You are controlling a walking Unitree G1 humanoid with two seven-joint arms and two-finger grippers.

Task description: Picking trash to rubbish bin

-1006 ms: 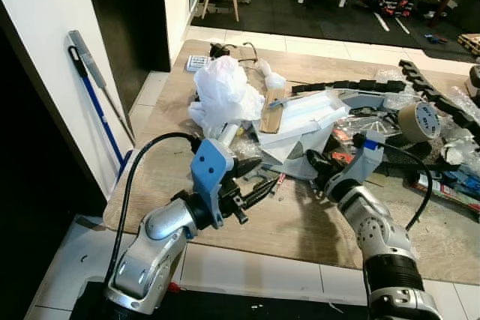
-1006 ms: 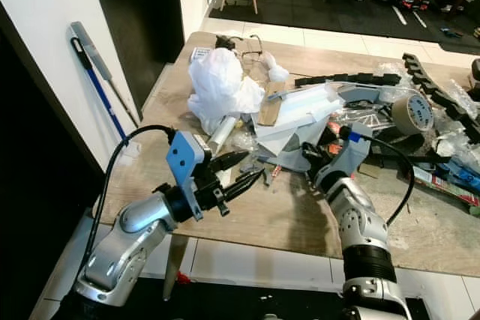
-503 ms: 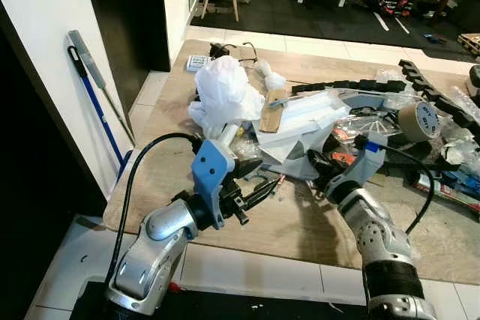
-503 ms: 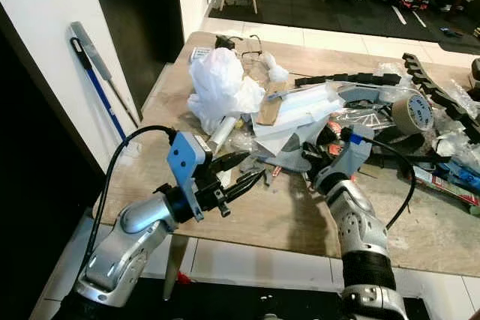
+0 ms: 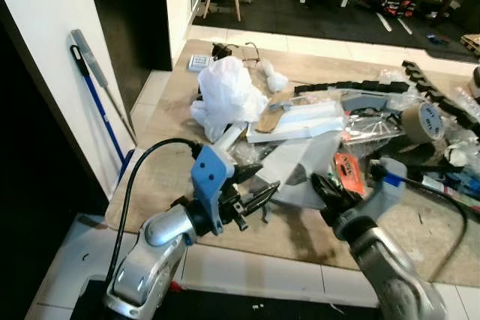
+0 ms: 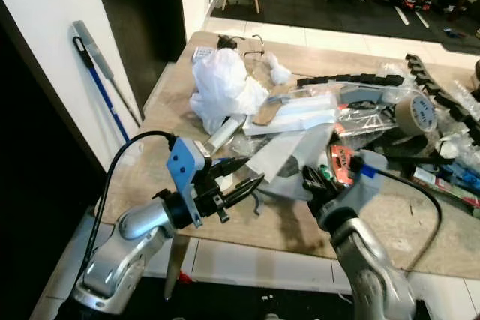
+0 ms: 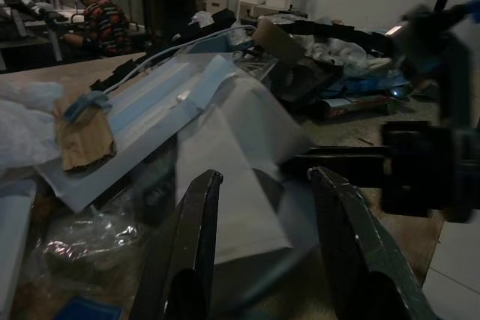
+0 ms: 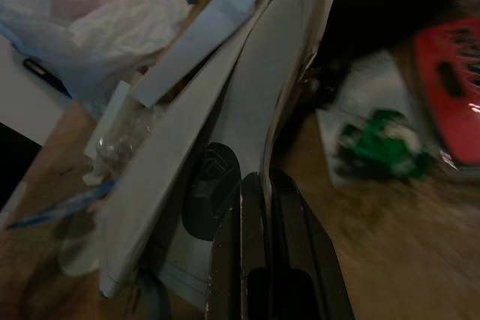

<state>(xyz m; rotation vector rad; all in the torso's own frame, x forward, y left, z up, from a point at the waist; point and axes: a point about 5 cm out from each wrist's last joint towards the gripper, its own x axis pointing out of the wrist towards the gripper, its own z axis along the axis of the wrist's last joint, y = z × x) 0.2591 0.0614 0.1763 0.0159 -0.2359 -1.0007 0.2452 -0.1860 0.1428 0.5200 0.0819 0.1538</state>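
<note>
You are looking down at a light wooden table (image 5: 165, 155) that is standing on pale floor tiles beside a white wall, with a blue-handled mop (image 5: 97, 103) leaning against that wall. The table is covered with trash: a crumpled white plastic bag (image 5: 225, 91) is lying at the far left part, a flat piece of brown cardboard (image 5: 271, 116) just beside it, a pale blue and white foam board (image 5: 300, 121) in the middle, and a roll of brown packing tape (image 5: 421, 121) is sitting at the right among black plastic chain links (image 5: 352, 85).

Your right gripper (image 5: 328, 189) is reaching over the near edge of the table, and its black fingers (image 8: 259, 237) are pressed together on the edge of a large white folded paper sheet (image 5: 289, 166), which is lying in the middle of the table under the foam board. A red and white flat packet (image 5: 347, 171) is lying just beside this gripper.

Your left gripper (image 5: 257, 187) is hovering above the near left part of the table, pointing toward the same white sheet. Its two fingers (image 7: 191, 252) are spread apart and are holding nothing.
</note>
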